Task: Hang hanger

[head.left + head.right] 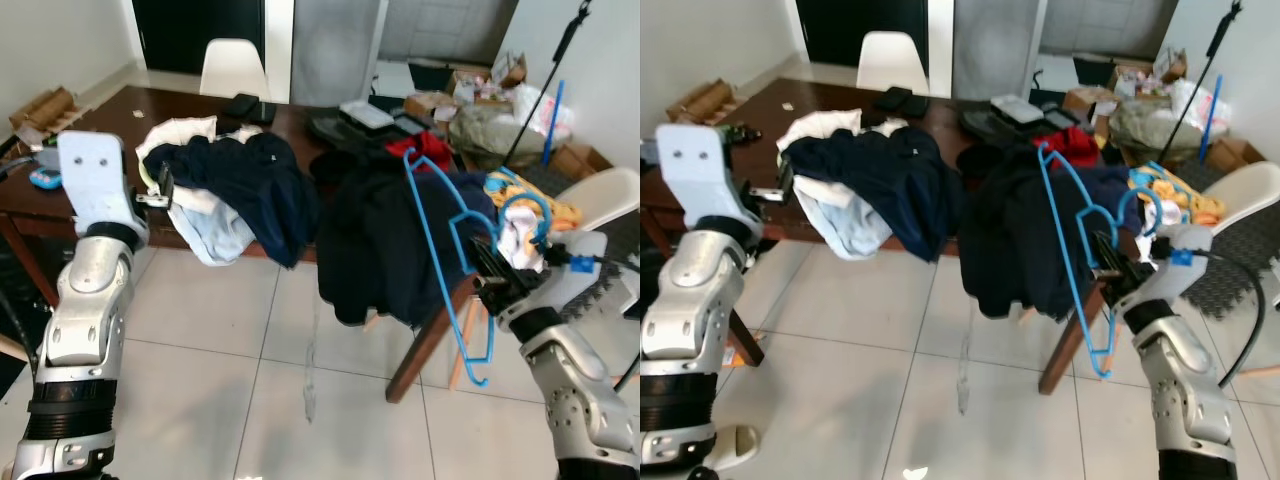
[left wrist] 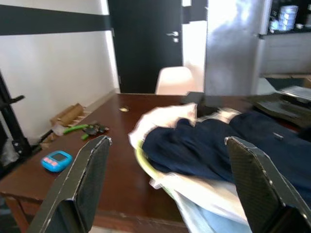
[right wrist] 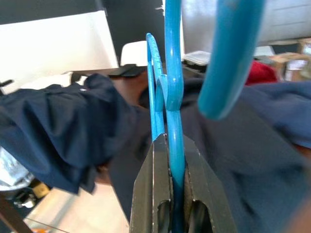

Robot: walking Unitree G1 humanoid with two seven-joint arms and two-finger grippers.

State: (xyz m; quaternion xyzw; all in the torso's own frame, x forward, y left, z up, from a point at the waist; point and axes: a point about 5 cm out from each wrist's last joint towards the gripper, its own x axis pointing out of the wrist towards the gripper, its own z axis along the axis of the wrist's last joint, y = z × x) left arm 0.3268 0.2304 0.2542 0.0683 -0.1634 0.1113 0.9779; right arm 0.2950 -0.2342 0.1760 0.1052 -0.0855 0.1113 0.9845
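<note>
Blue plastic hanger (image 1: 455, 262): clamped in my right tool (image 1: 492, 268), long axis near upright, hook beside the dark garment (image 1: 1025, 235) draped off the worktop (image 1: 105, 120). Left tool (image 2: 165, 189): wide, empty, farther from that garment

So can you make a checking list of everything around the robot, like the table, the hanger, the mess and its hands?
Surface: dark wooden table, piled with clothes.
Job's things: blue hanger, held upright beside the table edge.
Clutter: navy clothes, white garment, dark garment draped over the edge, blue gadget, black trays.
Grippers: right tool shut on the hanger; left tool open, facing the clothes.
Cables: black cable by the right arm.
Surroundings: white chairs, boxes, tiled floor.
</note>
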